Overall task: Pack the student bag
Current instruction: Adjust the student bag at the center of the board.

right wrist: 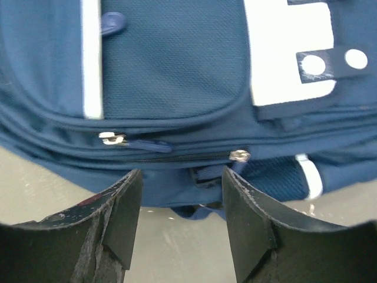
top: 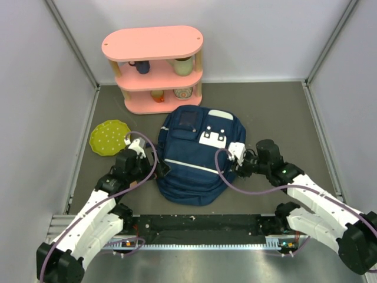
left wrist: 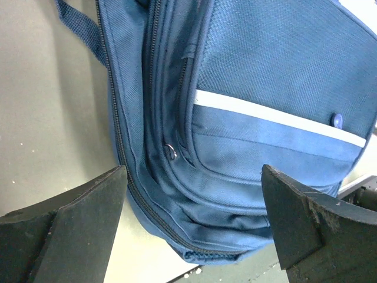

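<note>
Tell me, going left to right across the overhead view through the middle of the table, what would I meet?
The green plate → left gripper → student bag → right gripper.

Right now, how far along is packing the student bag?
Done: nothing visible; the student bag lies flat on the table, the zips in both wrist views closed. In hand: the left fingers and right fingers are open at its two sides, gripping nothing. Left: opening it and loading it; cups sit on the pink shelf.
</note>
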